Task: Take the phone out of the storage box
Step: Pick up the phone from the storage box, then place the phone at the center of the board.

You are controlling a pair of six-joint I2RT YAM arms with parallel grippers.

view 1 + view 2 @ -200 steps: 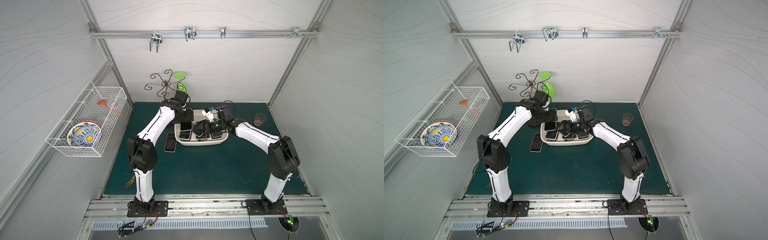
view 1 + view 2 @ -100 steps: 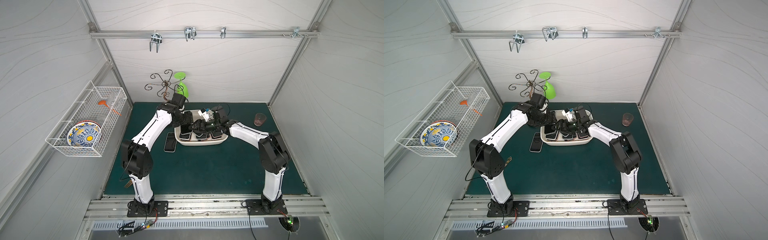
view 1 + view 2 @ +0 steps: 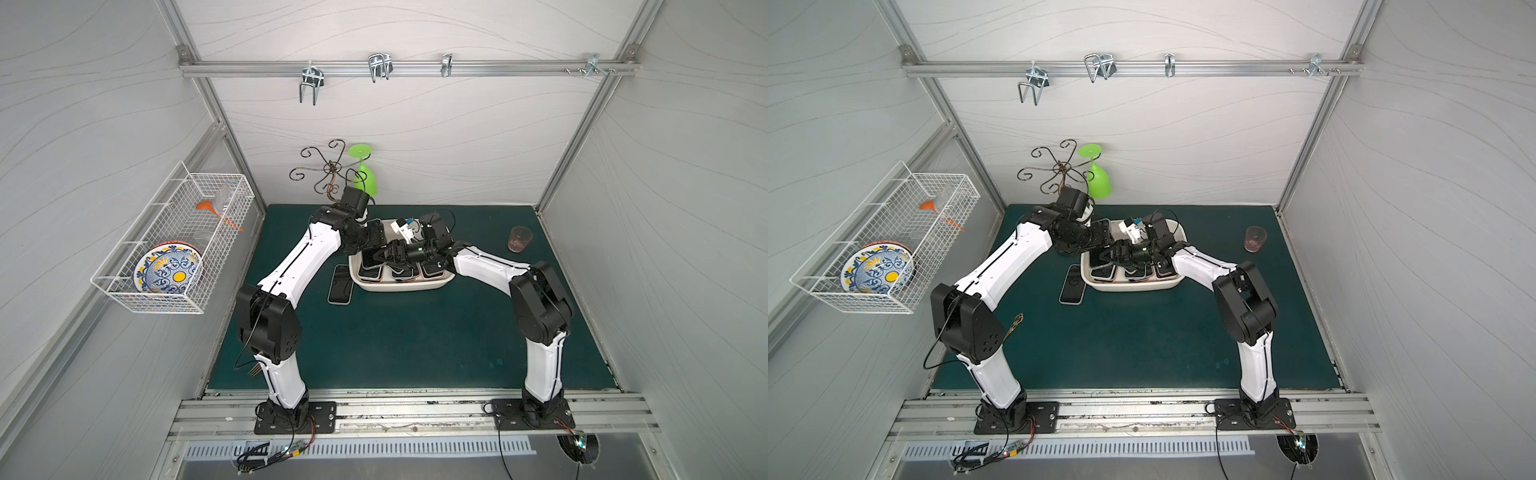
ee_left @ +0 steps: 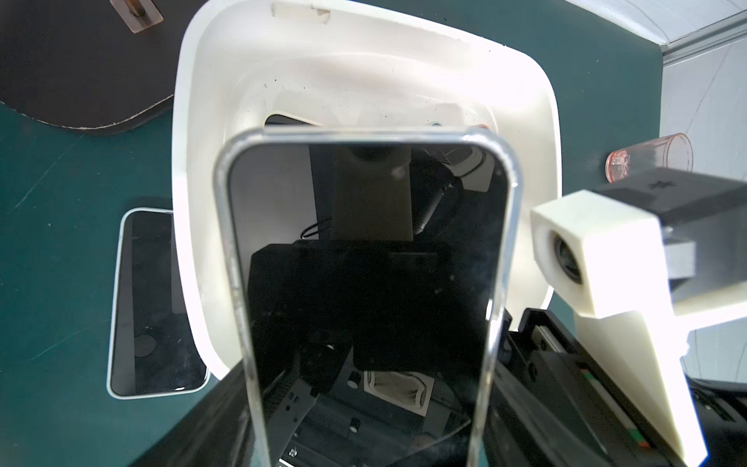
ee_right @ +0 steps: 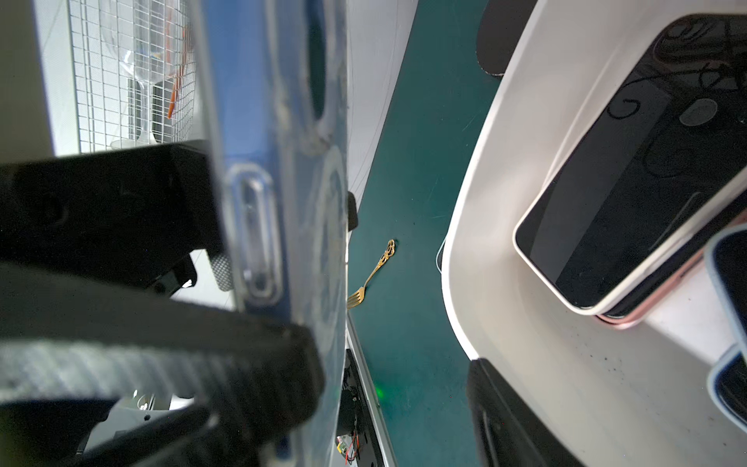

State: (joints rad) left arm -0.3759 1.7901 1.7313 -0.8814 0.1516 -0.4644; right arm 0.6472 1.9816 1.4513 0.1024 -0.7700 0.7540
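Nearest me, a loose phone (image 3: pixel 340 286) lies flat on the green mat (image 3: pixel 415 340) just beside the storage box (image 3: pixel 399 287), which is likely the drop spot. Over the box's left end, the left gripper (image 3: pixel 377 248) pinches the phone (image 4: pixel 364 283) by its long edges. It is held clear of the stacked phones (image 3: pixel 370 272), with its flat sides left free. The right gripper (image 5: pixel 394 376) sits against it with jaws partly apart, clamping nothing I can see, so I'd guess a handover. Farther back stands a pink cup (image 3: pixel 519 239).
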